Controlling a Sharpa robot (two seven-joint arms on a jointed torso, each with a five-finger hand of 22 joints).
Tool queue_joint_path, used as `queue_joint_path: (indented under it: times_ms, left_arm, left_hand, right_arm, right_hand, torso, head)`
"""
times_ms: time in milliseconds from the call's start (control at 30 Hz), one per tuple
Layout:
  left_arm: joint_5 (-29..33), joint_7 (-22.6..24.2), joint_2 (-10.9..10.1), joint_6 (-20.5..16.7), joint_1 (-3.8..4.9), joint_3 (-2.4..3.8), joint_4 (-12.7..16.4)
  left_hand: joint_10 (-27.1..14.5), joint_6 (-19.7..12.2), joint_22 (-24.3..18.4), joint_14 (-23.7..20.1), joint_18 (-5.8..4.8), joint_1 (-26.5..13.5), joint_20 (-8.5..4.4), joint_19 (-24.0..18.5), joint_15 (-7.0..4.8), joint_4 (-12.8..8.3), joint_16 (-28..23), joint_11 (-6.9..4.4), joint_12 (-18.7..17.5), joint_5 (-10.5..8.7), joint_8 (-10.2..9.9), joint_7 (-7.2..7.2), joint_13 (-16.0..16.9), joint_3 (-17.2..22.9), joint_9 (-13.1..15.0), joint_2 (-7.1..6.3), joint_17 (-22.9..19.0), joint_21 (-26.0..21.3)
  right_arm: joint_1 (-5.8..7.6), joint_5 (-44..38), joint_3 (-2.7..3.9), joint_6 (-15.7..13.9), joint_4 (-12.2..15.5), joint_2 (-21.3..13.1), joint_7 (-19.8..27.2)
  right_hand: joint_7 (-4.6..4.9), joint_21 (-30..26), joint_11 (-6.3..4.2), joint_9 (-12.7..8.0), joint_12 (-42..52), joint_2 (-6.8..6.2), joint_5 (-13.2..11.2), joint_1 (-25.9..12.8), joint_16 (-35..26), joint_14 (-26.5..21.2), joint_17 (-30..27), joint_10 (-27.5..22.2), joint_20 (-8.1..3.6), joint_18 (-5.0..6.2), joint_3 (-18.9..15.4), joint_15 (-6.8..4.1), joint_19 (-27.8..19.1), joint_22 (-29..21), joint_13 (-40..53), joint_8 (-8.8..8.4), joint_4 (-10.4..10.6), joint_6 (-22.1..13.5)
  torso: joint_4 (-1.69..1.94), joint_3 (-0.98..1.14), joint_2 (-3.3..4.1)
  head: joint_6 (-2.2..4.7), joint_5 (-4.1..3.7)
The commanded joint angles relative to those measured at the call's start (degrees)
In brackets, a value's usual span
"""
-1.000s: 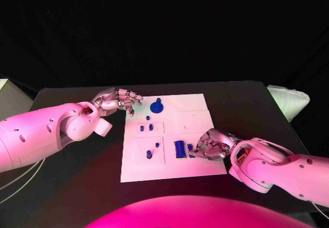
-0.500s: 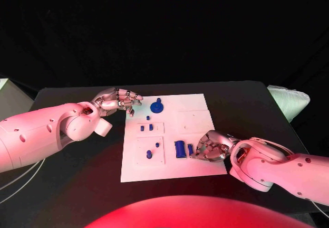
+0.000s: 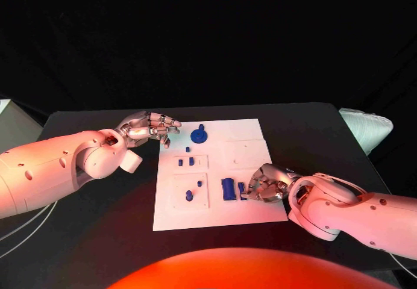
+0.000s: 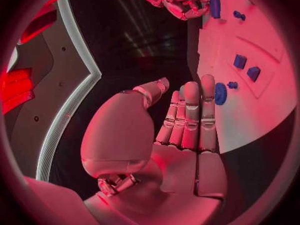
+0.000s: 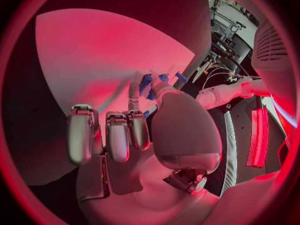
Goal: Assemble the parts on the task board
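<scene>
Flat white task board (image 3: 217, 217), small blue parts (image 3: 228, 188), right hand (image 3: 267, 183) grip unclear, left hand (image 3: 149, 127) curled, empty

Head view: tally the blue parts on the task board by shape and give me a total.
Round blue part with a knob: 1
Long blue block: 1
Small blue pieces: 6
Total: 8

Task board (image 3: 252, 129) in middle of table (image 3: 87, 235). On board, round part (image 3: 199, 136) at far side, long block (image 3: 228, 188) near front. Left hand (image 3: 149, 127) just beside board's far left corner; right hand (image 3: 267, 183) over board's right part, beside block.
</scene>
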Motion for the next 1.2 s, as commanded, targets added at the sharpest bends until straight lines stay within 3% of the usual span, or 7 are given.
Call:
queue_joint_path:
  times_ms: [33, 333, 600, 900, 1033, 1167, 1200]
  left_arm:
    - [0.3, 0.45, 0.07, 0.92, -0.04, 0.03, 0.12]
    - [0.3, 0.44, 0.08, 0.92, -0.04, 0.03, 0.11]
    - [0.3, 0.61, 0.13, 0.78, -0.04, 0.03, 0.1]
    - [1.17, 1.94, 0.41, -0.42, -0.11, 0.02, -0.27]
    - [2.33, 3.33, 0.69, -1.79, -0.23, 0.02, -0.67]
    - [4.03, 5.34, 1.34, -3.76, -0.49, 0.02, -1.61]
    - [4.32, 5.65, 1.47, -4.07, -0.54, 0.02, -1.82]
  left_hand:
    - [-0.11, -0.28, -0.05, -0.32, 0.39, 0.58, 0.13, 0.1, 0.01, 0.36, 0.27, 0.01, 0.2, 0.18, 0.34, 0.07, -0.05, -0.01, -0.05, 0.14, 0.06, -0.27]
    - [-0.11, -0.28, -0.05, -0.32, 0.39, 0.58, 0.13, 0.1, 0.01, 0.36, 0.27, 0.01, 0.2, 0.18, 0.34, 0.07, -0.05, -0.01, -0.05, 0.14, 0.06, -0.27]
    - [-0.11, -0.28, -0.05, -0.32, 0.39, 0.58, 0.13, 0.1, 0.01, 0.36, 0.27, 0.01, 0.2, 0.18, 0.34, 0.07, -0.05, -0.01, -0.05, 0.14, 0.06, -0.27]
    - [-0.1, -0.28, -0.09, -0.49, 0.37, 0.53, 0.14, 0.02, 0.02, 0.47, 0.19, 0.02, 0.27, 0.17, 0.46, 0.06, -0.08, -0.06, -0.09, 0.07, 0.03, -0.39]
    - [-0.08, -0.33, -0.23, -0.98, 0.36, 0.5, 0.17, -0.32, 0.06, 0.57, -0.11, 0.01, 0.33, 0.17, 0.55, 0.04, -0.11, -0.09, -0.15, 0.02, -0.08, -0.72]
    - [-0.1, -0.53, -1.1, -3.49, 0.33, 0.66, 0.38, -1.88, 0.28, 0.88, -2.11, 0.08, 0.54, 0.18, 0.9, 0.11, -0.28, -0.06, -0.4, 0.0, -0.93, -2.54]
    - [-0.05, -0.48, -1.26, -3.81, 0.33, 0.68, 0.41, -2.08, 0.29, 0.91, -2.43, 0.11, 0.58, 0.15, 1.0, 0.09, -0.3, -0.1, -0.41, -0.05, -1.09, -2.83]
  right_arm:
    - [-0.05, -1.28, -0.01, -0.36, -0.53, 0.18, -1.78]
    - [-0.05, -1.03, -0.01, 1.64, -1.31, 0.66, -1.43]
    - [-0.05, -0.3, -0.01, -0.13, -1.25, 0.46, 0.04]
    - [1.17, 11.77, 0.18, -4.83, -1.31, -0.61, 15.22]
    - [2.7, 20.82, 0.29, -5.25, -3.49, -0.27, 23.55]
    - [4.59, 32.93, 0.55, -4.36, -8.9, 1.09, 31.86]
    - [4.84, 34.83, 0.61, -4.09, -10.04, 1.46, 32.97]
  right_hand:
    - [-0.07, 0.36, -0.46, -0.08, 0.29, 0.74, 0.19, 0.03, 0.22, 5.49, 12.89, 3.66, -0.37, -0.8, 0.11, -0.57, 3.83, 12.33, 12.01, 0.29, 0.16, -0.23]
    - [-0.09, -0.18, -0.48, -0.2, 0.04, -0.5, -0.91, 1.57, 0.1, 5.44, 12.69, 3.57, -0.39, -0.71, -0.39, -0.59, 3.73, 12.24, 11.91, 0.27, -0.48, -0.42]
    - [0.0, -1.01, -0.42, -0.3, -0.66, -0.97, -1.18, 2.72, -0.18, 5.33, 12.21, 3.3, -0.38, -0.58, -0.65, -0.56, 3.56, 12.06, 11.58, 0.19, -0.72, -0.64]
    - [1.79, -9.28, 1.06, -1.37, -4.44, -0.93, 0.09, 2.49, -2.56, 4.38, 8.44, 1.56, 0.42, 0.71, -2.82, 0.57, 1.63, 9.98, 9.79, -2.04, 0.17, -4.43]
    - [2.74, -18.3, 1.93, -1.96, -9.71, -0.11, 0.52, 4.03, -5.44, 3.27, 4.47, -0.96, 1.21, 2.08, -3.3, 1.33, -0.58, 7.42, 7.18, -3.46, -0.12, -6.26]
    - [3.92, -46.36, 2.99, -2.45, -28.03, 0.5, 0.93, 8.01, -16.58, -1.04, -8.24, -10.12, 2.23, 5.94, -2.94, 2.33, -7.93, -2.15, -2.86, -4.94, -0.57, -8.07]
    - [4.53, -59.6, 3.24, -2.46, -37.16, 0.74, 0.14, 9.55, -23.31, -3.78, -14.7, -14.95, 2.79, 7.37, -2.21, 2.64, -11.72, -7.62, -8.44, -5.11, -0.64, -8.37]
  torso:
    - [-0.04, -0.01, -0.02]
    - [-0.03, -0.01, -0.03]
    - [-0.05, -0.02, -0.08]
    - [-0.18, -0.17, -0.34]
    - [-0.33, -0.52, -0.8]
    - [-0.42, -1.01, -1.49]
    - [-0.51, -1.21, -1.81]
  head:
    - [0.0, 0.04]
    - [0.0, 0.03]
    - [0.0, 0.03]
    - [0.0, 0.01]
    - [0.0, -0.11]
    - [0.0, -0.17]
    - [0.0, -0.11]
